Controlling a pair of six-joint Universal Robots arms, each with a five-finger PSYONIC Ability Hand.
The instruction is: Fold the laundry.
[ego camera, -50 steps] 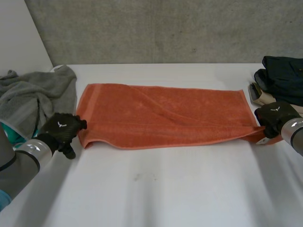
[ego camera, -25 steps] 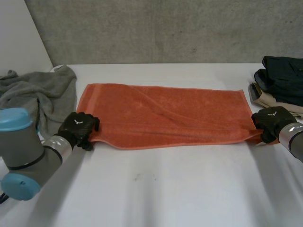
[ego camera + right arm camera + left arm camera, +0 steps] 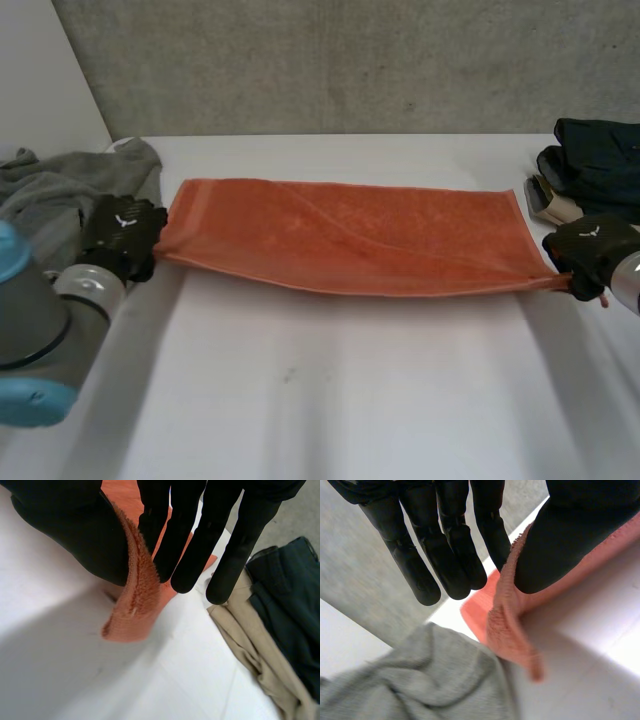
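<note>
Left hand and right hand have raised the near edge of the towel off the table; its far half lies flat. Each hand pinches a near corner between thumb and fingers. Keep the edge taut; match corners at the far edge.

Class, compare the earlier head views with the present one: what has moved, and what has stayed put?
The left hand and right hand, each pinching a near corner of the orange towel, have drawn its near edge up off the table and away toward the far edge. The towel's far edge, the grey cloth and the dark clothes stayed put.
</note>
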